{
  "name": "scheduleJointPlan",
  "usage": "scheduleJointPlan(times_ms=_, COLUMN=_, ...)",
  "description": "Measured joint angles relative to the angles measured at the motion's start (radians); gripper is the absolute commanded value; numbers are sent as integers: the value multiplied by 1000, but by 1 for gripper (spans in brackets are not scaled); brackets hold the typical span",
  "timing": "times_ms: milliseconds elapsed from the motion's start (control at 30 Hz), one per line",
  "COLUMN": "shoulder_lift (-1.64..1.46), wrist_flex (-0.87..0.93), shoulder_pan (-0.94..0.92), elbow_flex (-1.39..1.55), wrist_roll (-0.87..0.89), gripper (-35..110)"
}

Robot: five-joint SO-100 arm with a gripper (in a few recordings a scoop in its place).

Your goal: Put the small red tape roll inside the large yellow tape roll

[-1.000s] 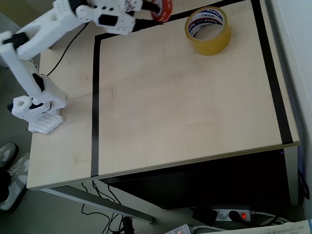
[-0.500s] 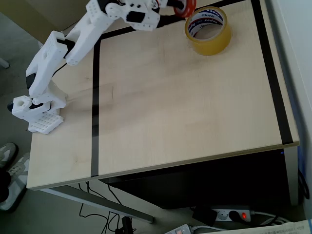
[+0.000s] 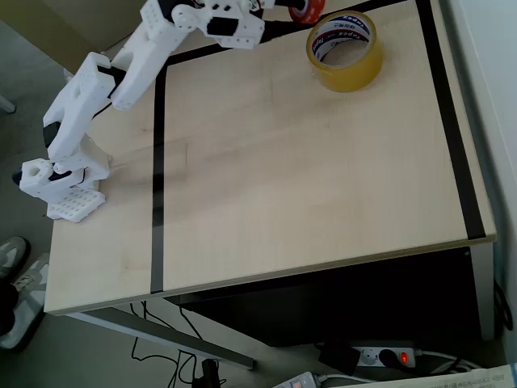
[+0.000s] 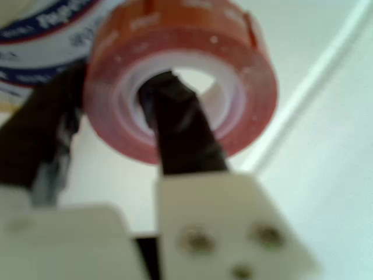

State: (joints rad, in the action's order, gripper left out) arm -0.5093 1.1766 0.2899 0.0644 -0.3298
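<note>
The small red tape roll point(image 4: 180, 76) hangs close in front of the wrist camera, its pale core facing me. My gripper point(image 4: 111, 111) is shut on it, one dark finger through the core and the other outside the left wall. Seen from overhead, the red roll point(image 3: 305, 8) is held at the table's far edge, just left of the large yellow tape roll point(image 3: 345, 50), which lies flat with its printed white core up. In the wrist view the yellow roll's printed core point(image 4: 41, 23) shows at the upper left behind the red roll.
Black tape lines point(image 3: 157, 162) frame the light wood tabletop point(image 3: 307, 178). The white arm's base point(image 3: 60, 178) is clamped at the left edge. A pale wall or ledge runs along the right side. Cables and a power strip point(image 3: 380, 356) lie on the floor below.
The arm swung right along the far edge, carrying the red roll from left of the yellow roll to close beside it. In the last half second it crept slightly farther back.
</note>
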Motion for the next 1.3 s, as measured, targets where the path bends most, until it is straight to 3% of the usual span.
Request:
scheduleJointPlan(times_ms=200, shoulder_lift=52, wrist_flex=0, shoulder_pan=-25, elbow_flex=0, wrist_roll=11, gripper=1)
scheduleJointPlan(times_ms=433, shoulder_lift=77, wrist_flex=12, shoulder_pan=-61, elbow_flex=-2, wrist_roll=12, gripper=14)
scheduleJointPlan(times_ms=733, shoulder_lift=78, wrist_flex=83, shoulder_pan=-52, elbow_flex=-41, wrist_roll=12, gripper=19)
scheduleJointPlan(times_ms=867, shoulder_lift=84, wrist_flex=230, shoulder_pan=-41, elbow_flex=-158, wrist_roll=12, gripper=0)
scheduleJointPlan(times_ms=1067, shoulder_lift=21, wrist_flex=560, shoulder_pan=-64, elbow_flex=-207, wrist_roll=12, gripper=0)
scheduleJointPlan(times_ms=1300, shoulder_lift=-463, wrist_flex=617, shoulder_pan=-83, elbow_flex=281, wrist_roll=12, gripper=0)
